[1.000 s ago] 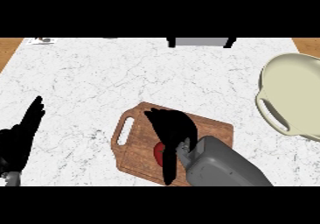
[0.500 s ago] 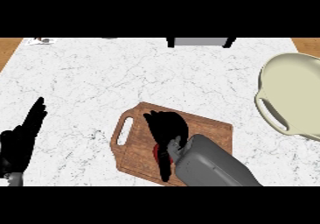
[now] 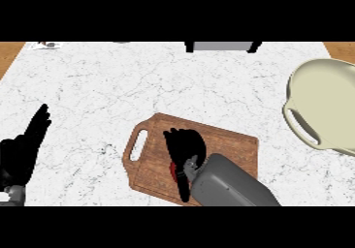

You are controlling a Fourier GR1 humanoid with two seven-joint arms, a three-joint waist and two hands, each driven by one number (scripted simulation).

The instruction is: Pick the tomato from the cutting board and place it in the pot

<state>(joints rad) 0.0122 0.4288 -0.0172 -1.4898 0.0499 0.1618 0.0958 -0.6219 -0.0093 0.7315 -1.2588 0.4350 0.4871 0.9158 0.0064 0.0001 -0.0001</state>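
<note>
In the head view, your right robot hand (image 3: 186, 150) lies over the middle of the cutting board (image 3: 231, 145), its fingers still mostly open over the tomato (image 3: 173, 169), so that only a thin red sliver of it shows at the hand's left edge, toward the near side of the board. The hand hides the rest of it, and its fingers are not yet closed about it in a hold. Your left robot hand (image 3: 21, 152) rests at the near left of the bench (image 3: 137, 87), well apart from the board, its fingers straight and pointing away from you.

You have one tomato, one cutting board and one pot (image 3: 330, 111). The board is brown wood with visible grain, rectangular with rounded corners and a slot handle at its left end. The pot is cream, smooth and round, with a loop handle on its near-left side; it stands at the far right. The bench top is white marble with thin grey veins.
</note>
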